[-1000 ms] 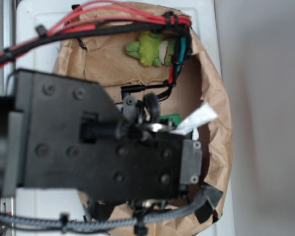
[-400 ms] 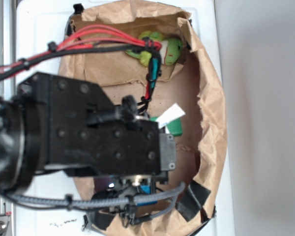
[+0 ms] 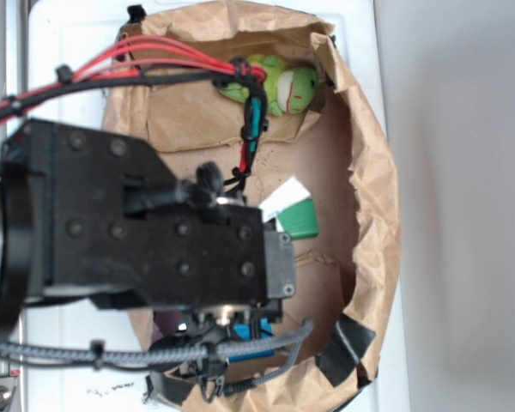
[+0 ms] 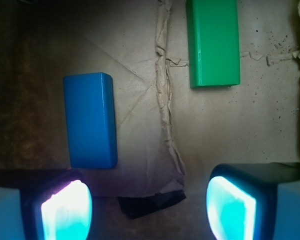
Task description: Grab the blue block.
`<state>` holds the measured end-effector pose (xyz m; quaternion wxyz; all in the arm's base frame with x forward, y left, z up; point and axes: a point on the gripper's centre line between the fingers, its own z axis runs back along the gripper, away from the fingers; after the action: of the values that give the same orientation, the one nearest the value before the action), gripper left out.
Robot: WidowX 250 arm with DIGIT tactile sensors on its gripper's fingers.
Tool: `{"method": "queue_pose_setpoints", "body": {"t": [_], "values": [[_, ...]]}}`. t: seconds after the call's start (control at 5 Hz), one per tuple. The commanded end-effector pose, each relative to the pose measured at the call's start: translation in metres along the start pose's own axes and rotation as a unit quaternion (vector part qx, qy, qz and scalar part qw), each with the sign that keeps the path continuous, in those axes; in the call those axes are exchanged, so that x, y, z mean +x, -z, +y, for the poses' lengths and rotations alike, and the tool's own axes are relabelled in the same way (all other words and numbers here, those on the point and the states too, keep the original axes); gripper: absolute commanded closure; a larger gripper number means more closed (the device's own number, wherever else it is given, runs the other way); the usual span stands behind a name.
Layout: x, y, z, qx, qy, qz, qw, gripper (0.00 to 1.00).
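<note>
Blue block [image 4: 90, 120]: one, bright blue, smooth, rounded edges, lying flat on brown paper [image 4: 140, 105].
Position: just above the left finger [image 4: 60, 210], untouched.
Green block [image 4: 213, 42]: one (upper right, well apart).
Gripper [image 4: 149, 207]: fingers spread wide, empty.

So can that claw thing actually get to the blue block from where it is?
Probably yes. The gripper is open, and the blue block lies bare on the brown paper, just off toward one finger. The green block lies well apart.

Crumpled brown paper lining [image 3: 360, 172] over a white tabletop [image 3: 69, 77], plain grey wall [image 3: 463, 206] alongside.
</note>
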<state>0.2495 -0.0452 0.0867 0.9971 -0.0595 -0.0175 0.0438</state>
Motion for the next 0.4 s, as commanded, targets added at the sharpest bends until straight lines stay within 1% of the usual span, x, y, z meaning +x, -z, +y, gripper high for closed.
{"method": "queue_pose_setpoints", "body": {"t": [0.0,0.2], "values": [[0.009,-0.019,-0.003,-0.003,0.004,-0.033,0.999,0.00],[0.020,-0.008,0.004,-0.019,-0.011,-0.048,0.999,0.00]]}}
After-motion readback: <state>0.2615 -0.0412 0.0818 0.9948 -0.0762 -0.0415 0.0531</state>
